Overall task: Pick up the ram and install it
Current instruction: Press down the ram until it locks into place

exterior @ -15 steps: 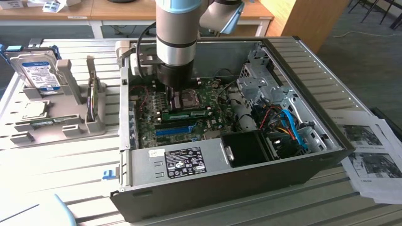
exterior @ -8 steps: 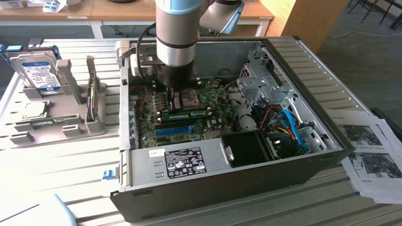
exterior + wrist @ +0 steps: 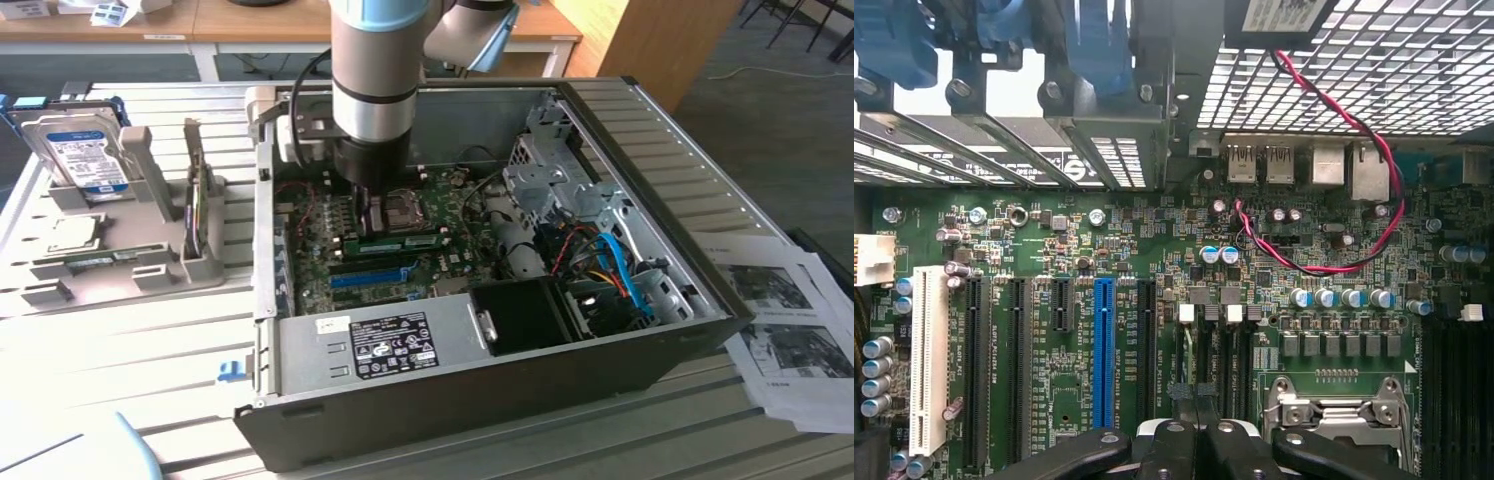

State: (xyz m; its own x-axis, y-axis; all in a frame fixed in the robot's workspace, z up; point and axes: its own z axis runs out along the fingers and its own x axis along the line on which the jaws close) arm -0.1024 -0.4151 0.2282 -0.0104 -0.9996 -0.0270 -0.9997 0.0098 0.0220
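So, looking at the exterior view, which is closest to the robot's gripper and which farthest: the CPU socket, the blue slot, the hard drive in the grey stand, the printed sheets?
1. CPU socket, on the motherboard right under the gripper.
2. Blue slot, further down the board.
3. Hard drive, upright in the grey stand at the exterior view's left.
4. Printed sheets, outside the case at that view's right.

One ram (image 3: 398, 243), a long thin green stick with dark chips, sits lengthwise on the motherboard (image 3: 447, 262) inside the open case. A second ram (image 3: 96, 263) lies flat in the grey holder (image 3: 158, 272), at the exterior view's left.
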